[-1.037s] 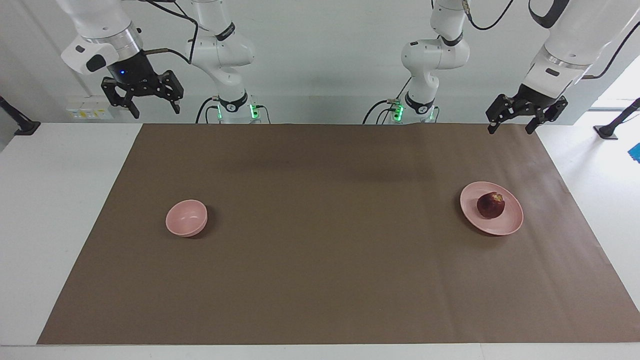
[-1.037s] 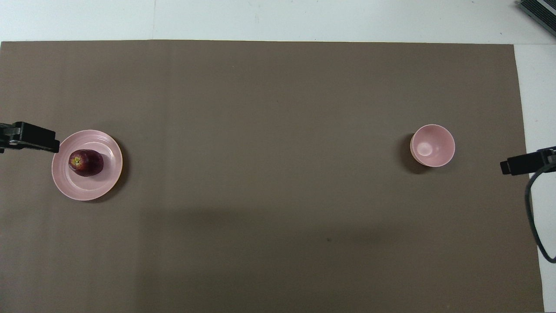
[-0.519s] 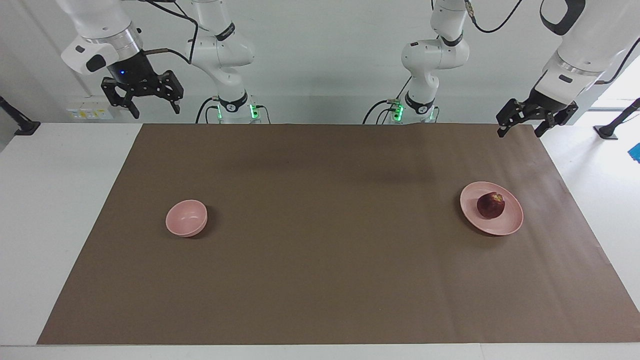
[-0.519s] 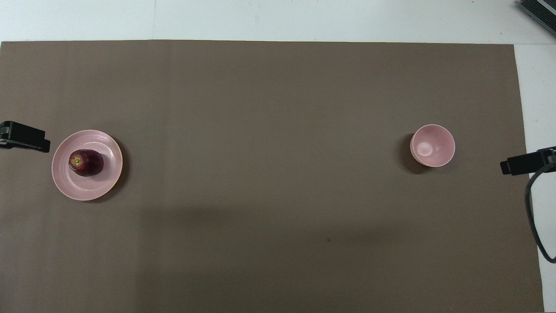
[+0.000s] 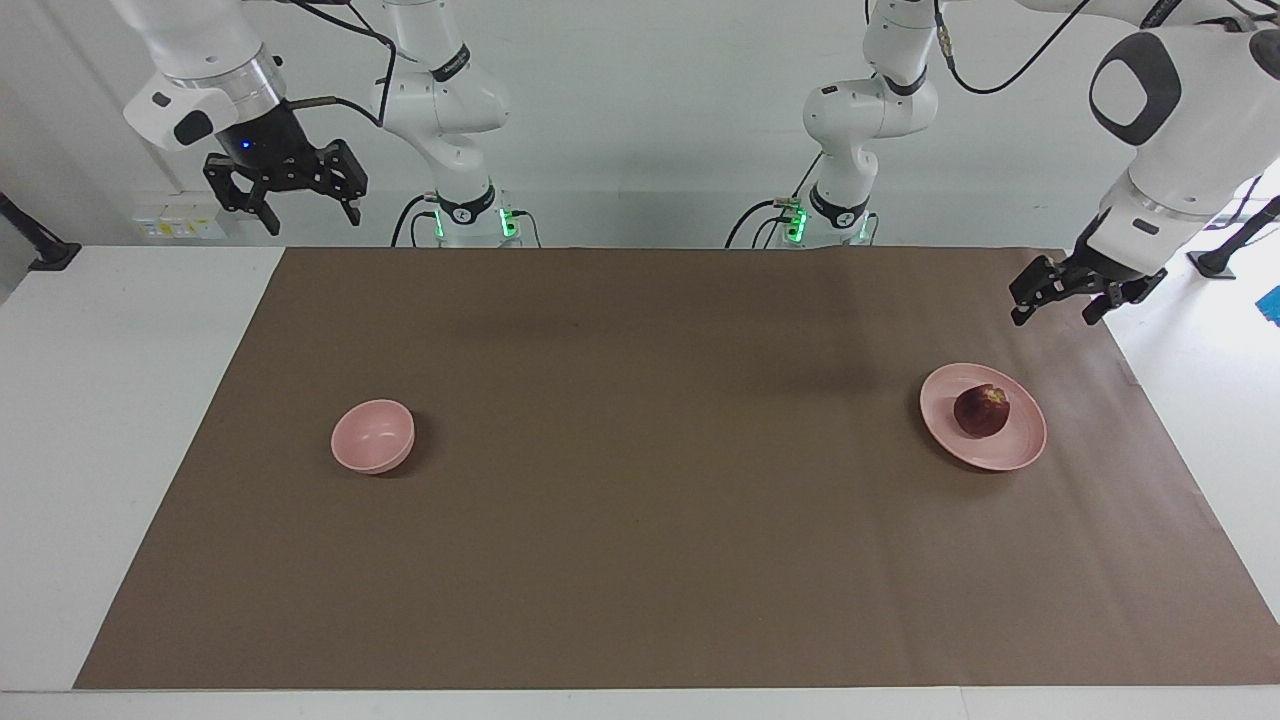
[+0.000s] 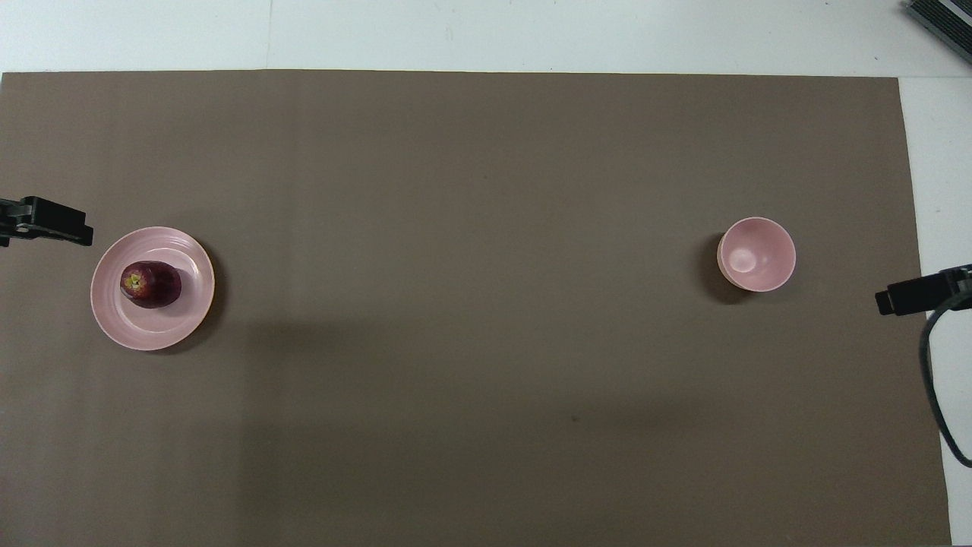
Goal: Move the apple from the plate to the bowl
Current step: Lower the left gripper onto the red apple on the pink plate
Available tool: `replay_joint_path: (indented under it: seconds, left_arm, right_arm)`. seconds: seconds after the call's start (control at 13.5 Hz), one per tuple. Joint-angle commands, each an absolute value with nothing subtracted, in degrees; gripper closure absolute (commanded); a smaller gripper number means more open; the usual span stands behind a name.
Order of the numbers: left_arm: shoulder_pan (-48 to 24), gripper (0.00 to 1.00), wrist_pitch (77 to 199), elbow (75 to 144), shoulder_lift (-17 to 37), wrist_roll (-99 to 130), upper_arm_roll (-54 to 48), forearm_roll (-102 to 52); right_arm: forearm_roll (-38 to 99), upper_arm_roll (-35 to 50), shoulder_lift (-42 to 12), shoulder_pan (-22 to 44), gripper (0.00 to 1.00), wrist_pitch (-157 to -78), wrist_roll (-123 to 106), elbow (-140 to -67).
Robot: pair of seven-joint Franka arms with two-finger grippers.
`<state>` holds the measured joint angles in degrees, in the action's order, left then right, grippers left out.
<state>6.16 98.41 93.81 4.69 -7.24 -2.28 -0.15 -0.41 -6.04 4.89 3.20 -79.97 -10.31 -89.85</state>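
Resting on the pale pink plate [image 5: 1022, 445], toward the left arm's end of the tabletop [image 5: 90, 400]: the dark red apple [image 5: 981, 411], yellowish stem patch turned up in the overhead view [image 6: 151, 284]. Sitting roughly central on the plate [image 6: 190, 319], touching nothing else. Lying on a brown paper sheet [image 5: 640, 520] covering most of the tabletop.

Hanging in the air over the edge of the sheet at the left arm's end, near the plate but clear of it and of the apple: the left tool [image 5: 1066, 300], fingers spread, holding nothing. Showing in the overhead view only as one dark fingertip at the frame edge [image 6: 53, 222], just beside the plate's rim.

Standing well apart from the plate, toward the right arm's end of the sheet: the small deep pink bowl [image 5: 373, 436], upright, nothing inside [image 6: 756, 254].

Waiting high above the right arm's end of the tabletop, near the back wall: the right tool [image 5: 284, 200], fingers spread, holding nothing. Appearing overhead as a dark tip at the frame edge [image 6: 911, 292], apart from the bowl.
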Motion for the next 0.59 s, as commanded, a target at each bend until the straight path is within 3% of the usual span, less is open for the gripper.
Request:
replay_joint_path:
  seconds: [0.0,0.52]
  left_arm:
    - [8.4,0.00,104.7,99.7,4.3,-9.9,-2.5,-0.6]
    - [8.9,0.00,121.4,111.7,8.3,-9.7,-2.5,-0.5]
  right_arm:
    - [-5.8,-5.7,6.5,2.4,0.00,-81.3,-8.7,-91.3]
    - [-2.7,-5.1,6.4,3.3,0.00,-86.0,1.1,-92.5]
